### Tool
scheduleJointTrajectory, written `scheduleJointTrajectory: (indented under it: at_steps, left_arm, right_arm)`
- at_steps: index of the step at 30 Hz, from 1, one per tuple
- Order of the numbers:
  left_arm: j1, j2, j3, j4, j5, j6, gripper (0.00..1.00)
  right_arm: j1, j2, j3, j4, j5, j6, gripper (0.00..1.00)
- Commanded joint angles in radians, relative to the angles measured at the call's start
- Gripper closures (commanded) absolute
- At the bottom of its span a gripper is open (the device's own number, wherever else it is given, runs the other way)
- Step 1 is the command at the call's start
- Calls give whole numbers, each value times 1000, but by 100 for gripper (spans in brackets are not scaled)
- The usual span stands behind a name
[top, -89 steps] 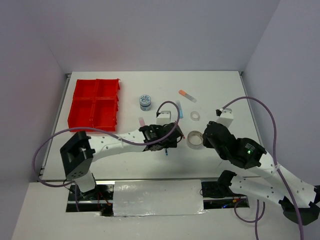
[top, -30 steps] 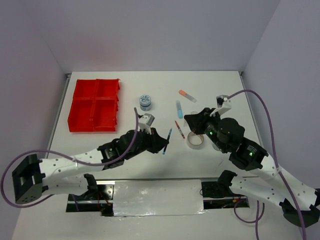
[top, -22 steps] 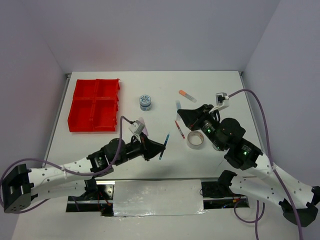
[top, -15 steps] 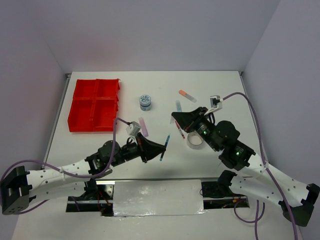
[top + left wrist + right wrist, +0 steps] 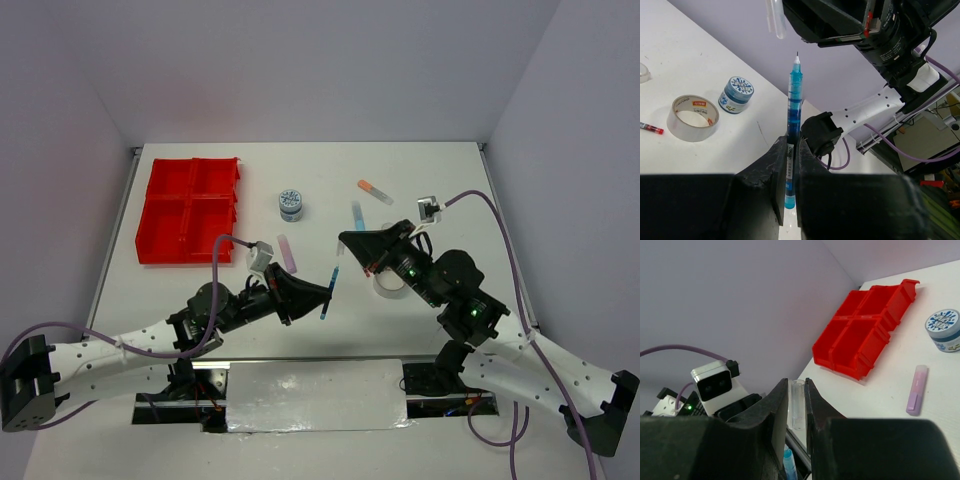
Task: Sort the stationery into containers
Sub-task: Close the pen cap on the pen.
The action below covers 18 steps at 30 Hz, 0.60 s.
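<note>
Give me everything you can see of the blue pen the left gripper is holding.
The blue pen is thin, with a translucent blue plastic-looking barrel and a bare fine tip. The left gripper clamps its lower barrel and holds it off the table, tip aimed toward the clear tube in the right gripper, close but apart. Nothing else touches it.
</note>
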Motion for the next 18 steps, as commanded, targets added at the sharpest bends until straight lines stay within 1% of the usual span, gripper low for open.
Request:
scheduleJointTrajectory:
  at_steps: [1, 8, 12, 18]
  left_arm:
    - [-2, 2, 13, 60, -11, 34, 100]
    - [-2, -14, 22, 40, -41, 60, 100]
    - [-2, -18, 27, 29, -49, 65, 100]
    - [-2, -11, 28, 18, -51, 67, 100]
  right_arm:
    - [0, -21, -12, 60, -20, -1, 100]
    - [0, -9, -19, 40, -44, -12, 100]
    - [-2, -10, -44, 58, -61, -7, 100]
    - [0, -10, -38, 51, -61, -18, 100]
